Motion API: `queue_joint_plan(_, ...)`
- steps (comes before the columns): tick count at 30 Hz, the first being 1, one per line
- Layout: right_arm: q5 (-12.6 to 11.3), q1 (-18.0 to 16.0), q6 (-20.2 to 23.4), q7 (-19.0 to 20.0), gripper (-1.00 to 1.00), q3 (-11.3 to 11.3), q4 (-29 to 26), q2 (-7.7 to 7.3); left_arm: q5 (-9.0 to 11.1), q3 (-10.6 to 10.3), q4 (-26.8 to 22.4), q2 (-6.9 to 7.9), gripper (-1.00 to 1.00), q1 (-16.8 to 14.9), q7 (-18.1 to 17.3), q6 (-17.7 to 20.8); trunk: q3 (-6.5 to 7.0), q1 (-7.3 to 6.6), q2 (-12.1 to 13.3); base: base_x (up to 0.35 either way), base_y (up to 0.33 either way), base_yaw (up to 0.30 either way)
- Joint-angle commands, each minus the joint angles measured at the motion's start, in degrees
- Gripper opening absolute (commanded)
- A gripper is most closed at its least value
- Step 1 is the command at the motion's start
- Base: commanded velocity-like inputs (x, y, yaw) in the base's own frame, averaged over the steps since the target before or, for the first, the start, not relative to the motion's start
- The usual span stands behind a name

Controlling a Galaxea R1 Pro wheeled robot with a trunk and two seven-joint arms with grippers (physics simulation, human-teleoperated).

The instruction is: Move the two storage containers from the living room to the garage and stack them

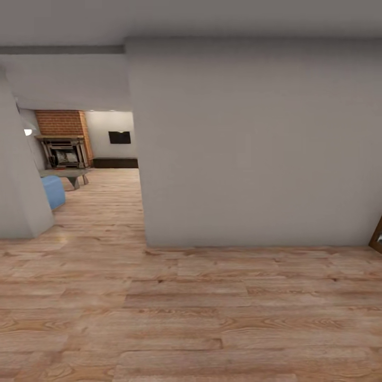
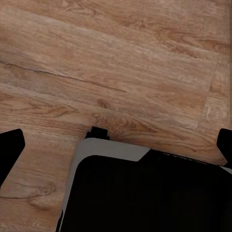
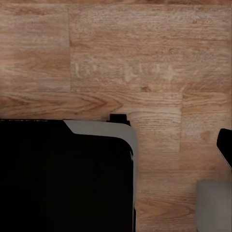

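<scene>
A grey wall [image 1: 254, 143] fills the robot's forward view in a hallway of light wood plank floor [image 1: 191, 313], with a doorway at left opening onto the living room's brick fireplace [image 1: 62, 148] and blue sofa [image 1: 52, 192]. The containers would lie that way, left and ahead (none visible here). Both wrist cameras face floorboards and the robot's dark base [image 2: 145, 193]; whether either gripper is open cannot be told.

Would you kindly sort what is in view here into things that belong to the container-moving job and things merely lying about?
Job:
living room, seen through the opening

Lying about:
brick fireplace
blue sofa
low table
grey wall
wood plank floor
</scene>
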Motion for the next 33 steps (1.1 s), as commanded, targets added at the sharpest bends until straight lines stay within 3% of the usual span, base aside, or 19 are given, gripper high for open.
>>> queue_joint_plan(1, 0.1, -0.1, -0.3, 0.1, 1.0, -0.1, 0.2, -0.01, 0.5, -0.5, 0.0, 0.0, 1.0, 0.0, 0.0, -0.2, -0.02, 0.05, 0.0, 0.316, 0.0, 0.0)
queue_joint_plan(7, 0.2, -0.1, -0.7, 0.1, 1.0, -0.1, 0.2, -0.11, 0.5, -0.5, 0.0, -0.01, 1.0, 0.0, 0.0, -0.2, -0.02, 0.05, 0.0, 0.316, 0.0, 0.055)
queue_joint_plan(24, 0.0, 0.0, -0.7, 0.1, 1.0, -0.1, 0.2, -0.07, 0.5, -0.5, 0.0, -0.07, 1.0, 0.0, 0.0, -0.2, -0.02, 0.05, 0.0, 0.316, 0.0, 0.255)
queue_joint_plan(33, -0.2, -0.1, -0.7, 0.1, 1.0, -0.3, 0.2, 0.04, 0.5, -0.5, 0.0, -0.09, 1.0, 0.0, 0.0, -0.2, -0.02, 0.05, 0.0, 0.316, 0.0, 0.026)
